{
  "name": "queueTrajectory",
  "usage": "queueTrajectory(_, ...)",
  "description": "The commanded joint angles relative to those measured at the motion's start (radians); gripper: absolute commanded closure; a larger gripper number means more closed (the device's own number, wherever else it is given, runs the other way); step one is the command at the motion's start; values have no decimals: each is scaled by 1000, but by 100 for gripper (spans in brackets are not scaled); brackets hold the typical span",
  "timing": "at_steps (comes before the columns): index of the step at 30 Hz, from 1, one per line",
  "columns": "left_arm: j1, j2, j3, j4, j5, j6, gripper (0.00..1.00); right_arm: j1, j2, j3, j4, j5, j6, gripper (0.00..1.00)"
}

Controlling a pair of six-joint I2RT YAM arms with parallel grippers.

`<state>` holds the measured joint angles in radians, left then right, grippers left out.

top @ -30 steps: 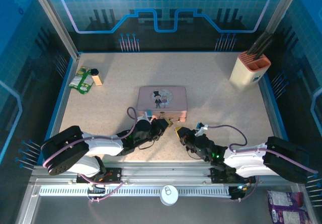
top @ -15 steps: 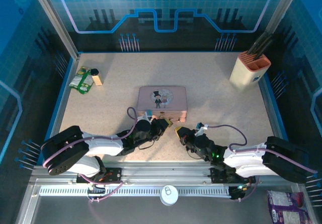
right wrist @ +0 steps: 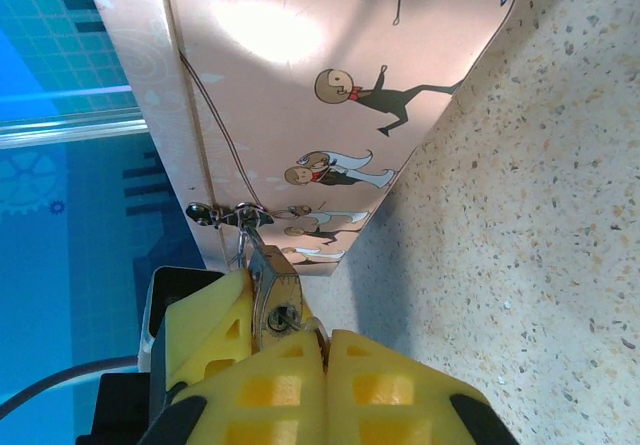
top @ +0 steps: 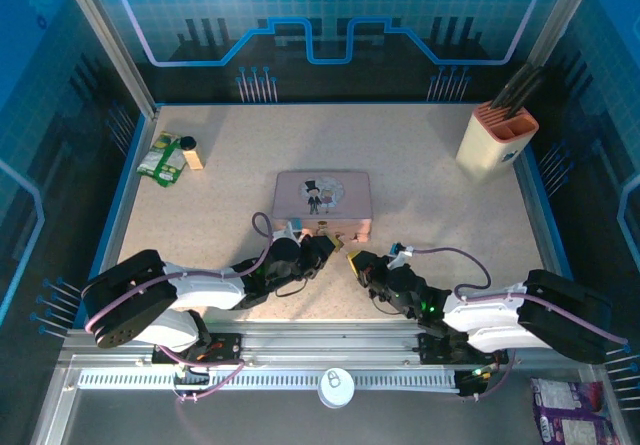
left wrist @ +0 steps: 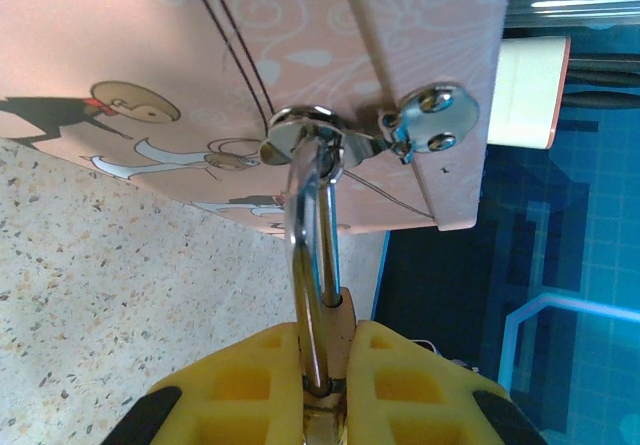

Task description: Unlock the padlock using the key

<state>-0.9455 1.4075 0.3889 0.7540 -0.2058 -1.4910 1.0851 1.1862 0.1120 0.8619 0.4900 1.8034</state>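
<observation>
**Key at the keyhole, lock pinned, turn is next**

A pink rectangular tin with a cartoon couple sits mid-table on the speckled beige tabletop. The tiny brass-gold padlock hangs off the tin's near wall. Its thin silvery shackle is threaded through the shiny metal hasp loop. Both arms meet there, just in front of the tin.

The left gripper has its yellow pads pressed together on the padlock, and the shackle runs up out of the pinch to the hasp. In the left wrist view the lock body is mostly hidden between the pads.

The right gripper has its yellow pads pressed together too. A slim dark metal key reaches from their seam to the keyhole in the padlock's end face. It looks pinched on the key, though the pads hide the grip itself. How deep the key sits, I can't tell.

The relation that matters: the padlock lies straight ahead of the right fingertips, just beside them. Its long axis runs from the hasp back toward that gripper, and the key lies roughly in line with it. From overhead the lock sits between the two grippers. The right arm has the key and the left braces the lock.

My read is that the step in hand is seating or turning the key. The next move calls for a wrist roll about the key's own axis while the left grip stays firm. The risks are the thin key slipping in the pads or the lock swinging on the hasp.
</observation>
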Motion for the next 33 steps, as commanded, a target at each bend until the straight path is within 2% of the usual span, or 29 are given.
queueTrajectory(1,-18,-5,26,164,7,26,100,-18,13,6,30,7,11,100)
queueTrajectory(33,-36,27,14,208,27,48,100,-37,-11,29,5,-39,-10,100)
